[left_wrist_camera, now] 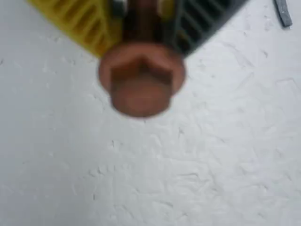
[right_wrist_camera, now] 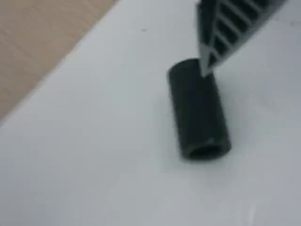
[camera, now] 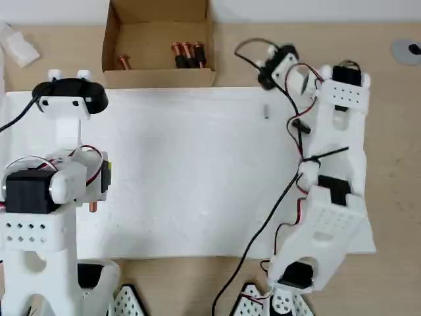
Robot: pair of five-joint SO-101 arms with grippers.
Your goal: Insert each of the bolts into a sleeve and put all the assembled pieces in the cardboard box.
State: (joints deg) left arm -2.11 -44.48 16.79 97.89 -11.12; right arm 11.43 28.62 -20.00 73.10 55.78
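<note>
**White sheet on a wooden table: bolt gripped on the left, sleeve lying loose on the right**

White sheet covers most of the table, with one arm standing at each side.

The left gripper is clamped on a copper bolt. A yellow finger and a black finger press the shank from either side. The flanged head hangs clear below them, above the sheet. From the high view this bolt is over the sheet close to its left edge, about midway between the near and far edges.

The right gripper is over the sheet's far right corner. Its tip overlaps one end of a dark sleeve, and I cannot tell whether this gripper is open or closed. The sleeve lies on its side on the sheet, near the far edge and well apart from the bolt. Nothing is gripping it.

The cardboard box stands at the table's far edge, just beyond the sheet's far edge and left of centre. Three bolts in black sleeves lie side by side in it. Another copper piece lies near its left wall, too small to tell whether it has a sleeve.

A white block lies at the table's far left corner. A grey disc lies at the far right corner.
</note>
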